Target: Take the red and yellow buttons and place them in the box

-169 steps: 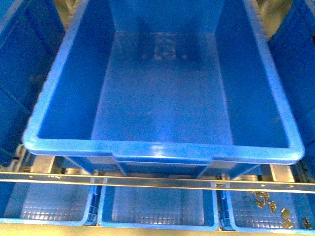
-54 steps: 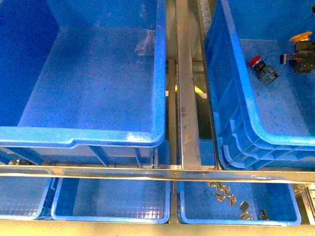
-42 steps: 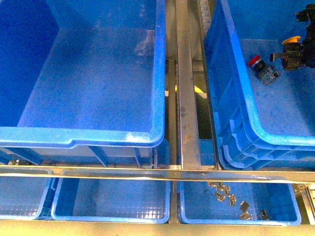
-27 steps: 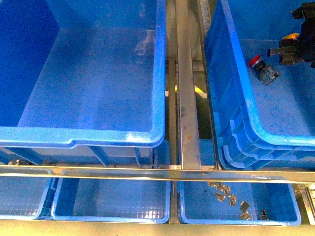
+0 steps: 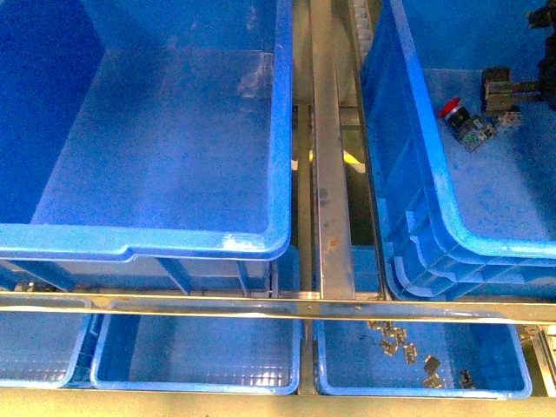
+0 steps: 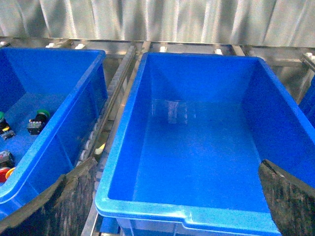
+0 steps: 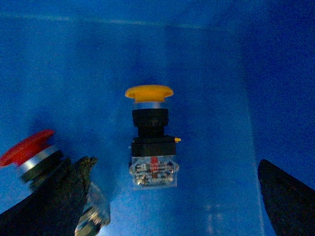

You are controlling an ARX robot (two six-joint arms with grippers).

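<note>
The box is the big deep blue bin on the left, with nothing in it, and it also fills the left wrist view. A red button lies in the neighbouring bin to the right. The yellow button lies on that bin's floor, cap away from the camera, with the red button beside it. My right gripper hangs open over the yellow button, touching nothing. In the front view the right gripper hides the yellow cap. My left gripper is open above the box's near rim.
A metal rail runs between the two big bins. Shallow blue trays sit along the front, and one of them holds metal clips. Green buttons lie in the side bin in the left wrist view.
The front view has swung from facing the box squarely to showing the right-hand bin. During the last second my right gripper let go of the yellow button and covered its cap. The red button stayed put.
</note>
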